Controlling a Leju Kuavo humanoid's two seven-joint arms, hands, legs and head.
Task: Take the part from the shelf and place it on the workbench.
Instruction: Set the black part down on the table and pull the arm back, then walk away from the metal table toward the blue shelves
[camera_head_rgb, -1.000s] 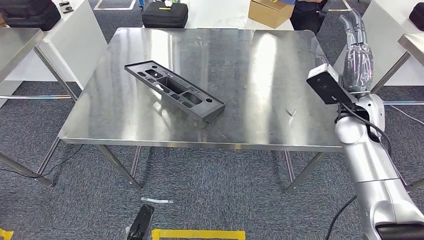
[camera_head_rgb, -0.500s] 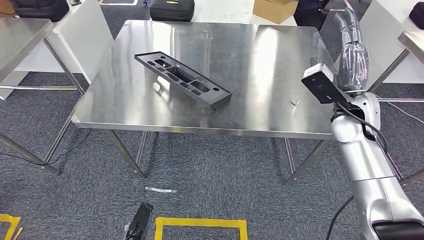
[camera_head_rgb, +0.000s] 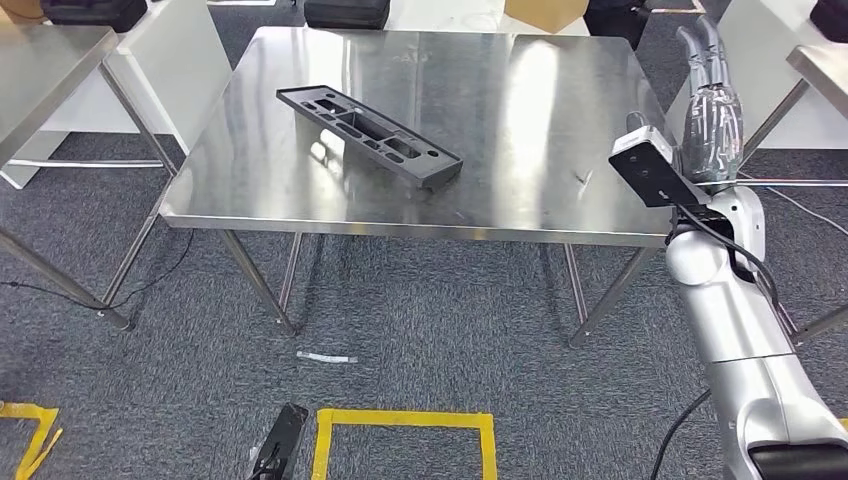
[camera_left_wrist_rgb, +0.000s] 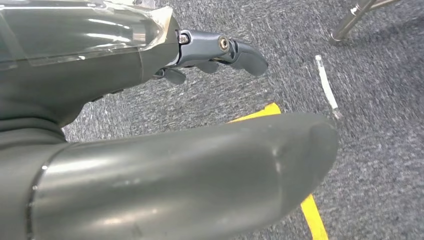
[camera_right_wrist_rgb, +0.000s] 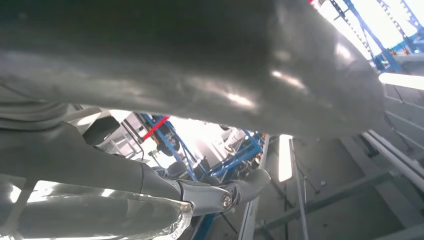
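The part (camera_head_rgb: 372, 134), a long black moulded tray with several cut-outs, lies slanted on the steel workbench (camera_head_rgb: 500, 150), left of its middle. Off the bench's right edge my right hand (camera_head_rgb: 712, 110) is raised, fingers straight and pointing up, empty; its wrist view looks up past the thumb (camera_right_wrist_rgb: 210, 75) at ceiling lights. My left hand (camera_left_wrist_rgb: 150, 100) hangs low over grey carpet, its fingers (camera_left_wrist_rgb: 225, 52) slightly bent, nothing in it.
A second steel table (camera_head_rgb: 40, 60) stands at the left and a white table (camera_head_rgb: 170, 50) behind it. Yellow floor tape (camera_head_rgb: 400, 425) lies on the carpet in front. A small white strip (camera_head_rgb: 325, 357) lies just in front of the bench.
The whole scene has slid up and away in the head view, so the camera has moved back from the bench. The part stays where it was on the bench. My right hand stays raised.
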